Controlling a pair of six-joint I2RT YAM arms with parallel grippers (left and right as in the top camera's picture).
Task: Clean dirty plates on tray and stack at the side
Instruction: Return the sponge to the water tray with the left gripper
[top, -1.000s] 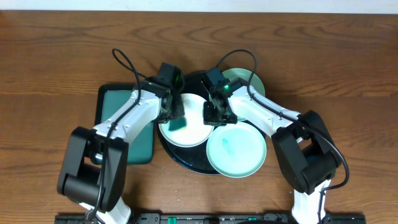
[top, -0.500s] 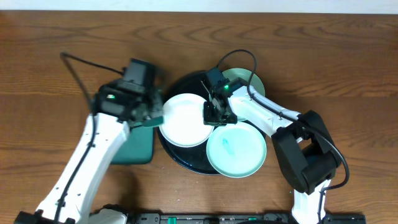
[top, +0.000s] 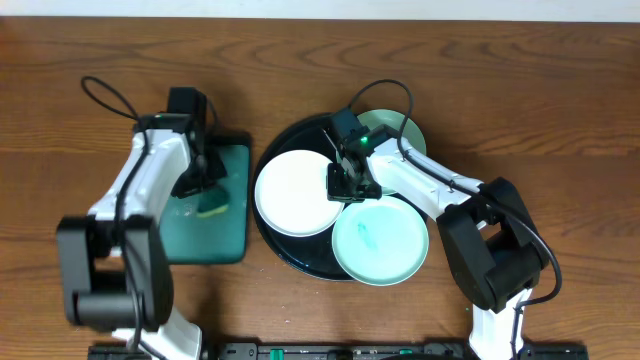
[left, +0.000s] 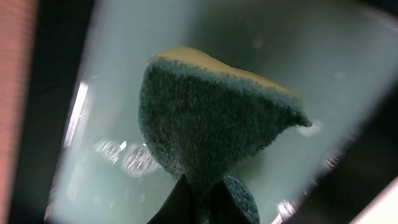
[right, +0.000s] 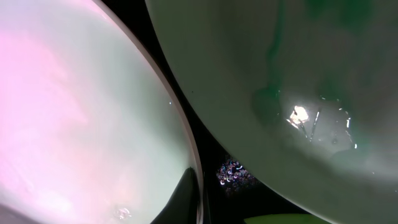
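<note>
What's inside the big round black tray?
Three plates: a white plate, a mint-green plate with a teal smear, and another green plate half hidden by the right arm. The plates cover most of the tray floor.

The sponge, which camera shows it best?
The left wrist view: the sponge is in the middle of the frame, dark scrub face and yellow edge clear, pinched in the left gripper. Overhead shows only a small yellow-green patch over the rectangular tray. The right wrist view shows only plates.

Three small plates (top: 292, 195) on glossy black tray (top: 300, 256)
</note>
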